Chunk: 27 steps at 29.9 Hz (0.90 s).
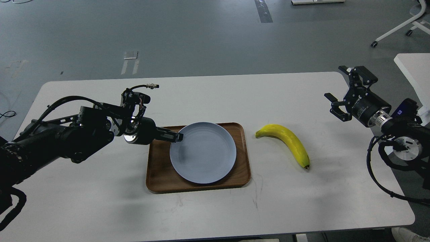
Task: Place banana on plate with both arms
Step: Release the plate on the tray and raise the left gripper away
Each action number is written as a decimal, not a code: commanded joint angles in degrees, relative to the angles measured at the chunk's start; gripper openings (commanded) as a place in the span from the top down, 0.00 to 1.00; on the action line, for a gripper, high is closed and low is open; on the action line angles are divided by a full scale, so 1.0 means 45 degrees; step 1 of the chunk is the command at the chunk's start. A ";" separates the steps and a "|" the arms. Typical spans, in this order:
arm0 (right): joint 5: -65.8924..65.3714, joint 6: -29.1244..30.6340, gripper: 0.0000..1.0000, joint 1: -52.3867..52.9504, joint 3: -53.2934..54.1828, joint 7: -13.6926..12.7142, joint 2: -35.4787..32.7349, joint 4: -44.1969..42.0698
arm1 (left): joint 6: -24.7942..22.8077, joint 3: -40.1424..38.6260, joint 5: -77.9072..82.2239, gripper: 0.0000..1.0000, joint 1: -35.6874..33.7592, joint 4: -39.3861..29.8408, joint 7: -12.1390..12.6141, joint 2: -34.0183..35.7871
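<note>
Our left gripper [177, 136] slants down over the tray's left part with its tips at the left rim of the plate [203, 153]; its fingers run together as one dark shape, so we cannot tell how far the jaws stand apart or whether they pinch the rim. Our right gripper [341, 90] hangs above the table's far right corner with its jaws spread wide and nothing between them, well apart from the banana [285, 143]. The banana lies flat on the bare table [215, 97] just right of the wooden tray [161, 174], stem end toward the tray and dark tip toward the near right; it touches neither tray nor plate. The plate sits on the tray, filling most of it. Between the right gripper and the banana we see only open tabletop. We count one banana, one plate, one tray, one table and two arms.
</note>
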 commanded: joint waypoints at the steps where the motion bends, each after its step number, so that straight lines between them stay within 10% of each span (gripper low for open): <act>1: 0.0001 0.0000 0.00 0.0015 -0.0001 0.0000 0.0002 0.0000 | 0.0000 0.0002 -0.0005 0.61 0.0007 0.0017 0.0014 -0.0002; 2: 0.0001 0.0000 0.00 -0.0005 -0.0001 0.0000 0.0002 0.0000 | 0.0000 -0.0018 -0.0044 0.20 -0.0013 0.0017 0.0014 -0.0002; 3: 0.0001 0.0000 0.00 -0.0005 -0.0001 0.0000 0.0002 0.0000 | 0.0000 0.0001 -0.0063 0.01 -0.0032 0.0017 -0.0005 0.0018; 10: 0.0001 0.0000 0.00 -0.0005 -0.0001 0.0000 -0.0017 0.0019 | 0.0000 -0.0212 -0.0898 0.00 -0.0149 -0.0002 -0.0017 0.0076; 27: -0.0564 0.0000 0.00 0.0015 -0.0059 0.0000 0.0100 0.0097 | 0.0000 -0.2280 -1.7328 0.00 0.1097 -0.0198 -0.0017 0.3318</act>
